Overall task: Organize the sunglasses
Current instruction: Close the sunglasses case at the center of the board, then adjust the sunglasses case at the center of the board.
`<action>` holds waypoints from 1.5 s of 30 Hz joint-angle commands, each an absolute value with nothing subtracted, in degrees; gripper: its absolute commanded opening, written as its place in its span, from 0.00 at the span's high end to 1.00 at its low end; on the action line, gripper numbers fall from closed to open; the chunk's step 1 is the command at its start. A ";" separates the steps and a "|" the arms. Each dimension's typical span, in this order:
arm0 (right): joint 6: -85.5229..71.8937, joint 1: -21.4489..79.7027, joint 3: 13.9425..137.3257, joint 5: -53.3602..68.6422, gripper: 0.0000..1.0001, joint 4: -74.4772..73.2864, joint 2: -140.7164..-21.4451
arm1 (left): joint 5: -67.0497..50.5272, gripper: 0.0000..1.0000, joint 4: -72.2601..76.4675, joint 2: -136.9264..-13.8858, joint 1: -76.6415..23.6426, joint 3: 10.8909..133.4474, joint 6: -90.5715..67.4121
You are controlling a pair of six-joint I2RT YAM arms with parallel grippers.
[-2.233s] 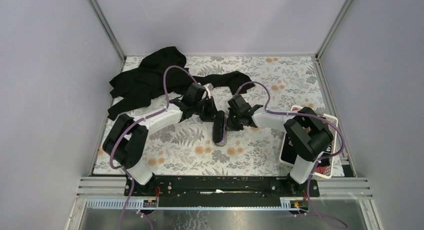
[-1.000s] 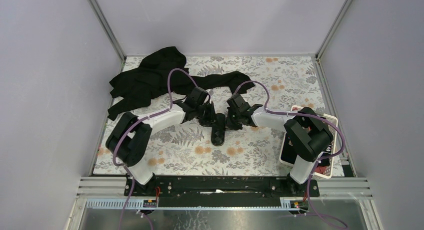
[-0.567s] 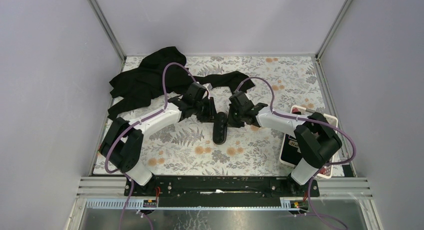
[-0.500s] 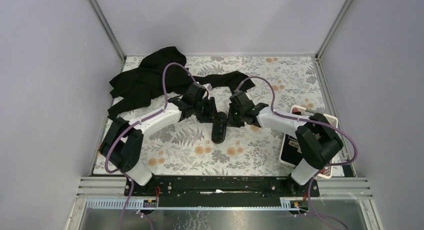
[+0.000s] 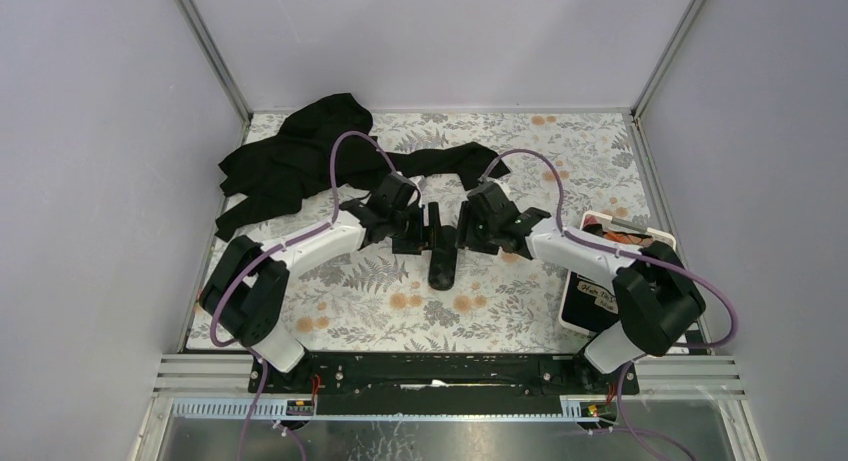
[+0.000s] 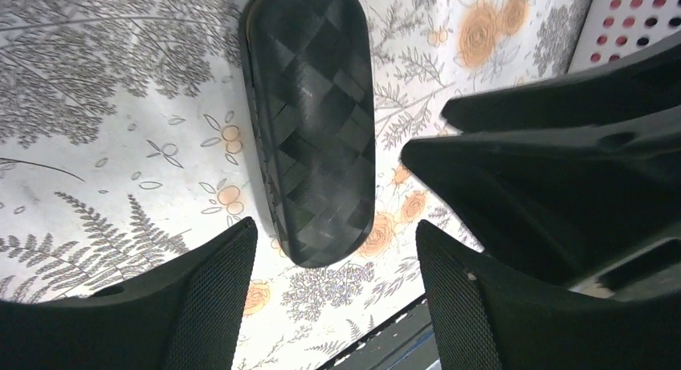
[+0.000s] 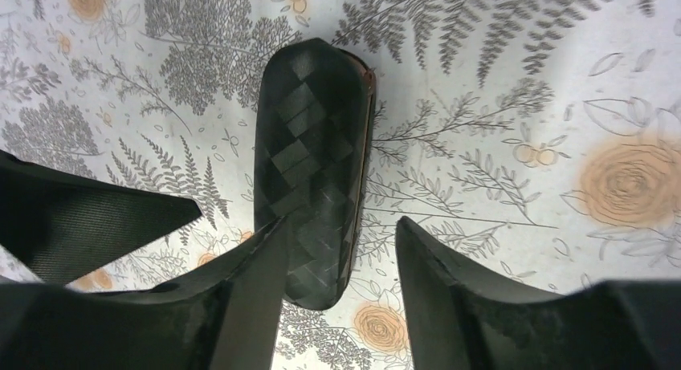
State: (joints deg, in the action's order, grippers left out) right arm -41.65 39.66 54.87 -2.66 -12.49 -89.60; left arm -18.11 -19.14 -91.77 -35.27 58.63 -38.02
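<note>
A black oval hard case (image 5: pixel 440 253) with a woven pattern lies shut on the floral table, between the two arms. No sunglasses show in any view. My left gripper (image 5: pixel 413 229) hovers just left of the case's far end, and in the left wrist view it (image 6: pixel 333 229) is open and empty, with the case (image 6: pixel 313 129) lying beyond its fingertips. My right gripper (image 5: pixel 468 227) hovers just right of the case. It (image 7: pixel 341 223) is open too, and its left finger overlaps the near end of the case (image 7: pixel 313 161) from above.
Black cloth (image 5: pixel 300 161) is heaped at the back left, with a strip running toward the middle. At the right edge sits a white perforated tray (image 5: pixel 662 243) holding dark items. A metal rail (image 5: pixel 440 366) runs along the near edge. Walls enclose the table.
Both grippers were shut at the case a second ago. Both have since opened and drawn back a little. The case now lies free on the table.
</note>
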 commanded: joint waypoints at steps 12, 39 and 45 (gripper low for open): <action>-38.98 28.89 50.66 -5.66 0.16 -18.33 -72.69 | -2.08 0.10 -21.91 -99.13 -45.68 62.35 -36.34; -37.84 24.94 47.91 -3.44 0.13 -20.47 -67.89 | 8.45 0.23 -28.77 -116.32 -40.66 85.70 -29.08; -37.89 24.22 52.71 -12.14 0.01 -26.54 -64.84 | 5.02 0.22 -29.52 -104.41 -38.59 85.67 -27.61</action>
